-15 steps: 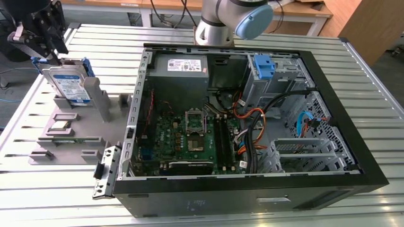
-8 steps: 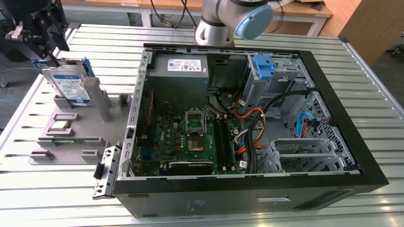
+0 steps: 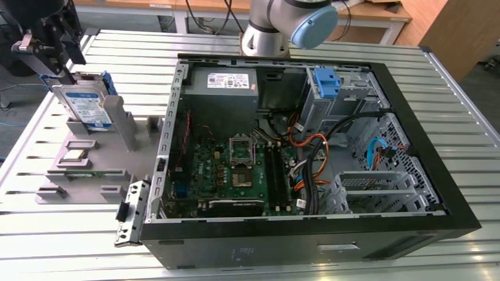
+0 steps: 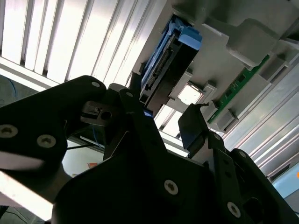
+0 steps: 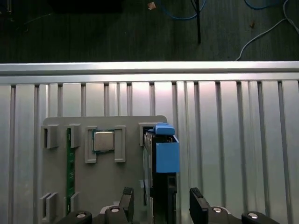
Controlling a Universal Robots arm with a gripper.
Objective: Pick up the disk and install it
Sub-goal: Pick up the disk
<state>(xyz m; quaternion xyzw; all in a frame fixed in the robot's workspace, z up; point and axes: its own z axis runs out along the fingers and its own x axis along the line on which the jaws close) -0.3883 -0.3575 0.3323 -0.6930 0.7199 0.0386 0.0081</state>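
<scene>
**End effector open, poised over the racked disk**

We note the disk (image 3: 84, 106) standing on edge in the grey holder (image 3: 98, 161) at the exterior view's upper left. The holder sits on the slatted surface (image 3: 469, 105) just beside the open computer case (image 3: 312, 229). The end effector (image 3: 56, 75) sits just above the disk. In the first wrist view its fingers (image 5: 198, 205) are spread, one on each side of the disk, with a gap on both sides. Nothing is gripped.

Soft, even light fills the exterior view; the slatted table (image 3: 461, 105) shines pale, and the inside of the computer case (image 3: 258, 253) lies in shade. In the second wrist view the table glares white behind the dark, underlit gripper (image 4: 159, 106). In the first wrist view the floor (image 5: 117, 32) is dim.
</scene>
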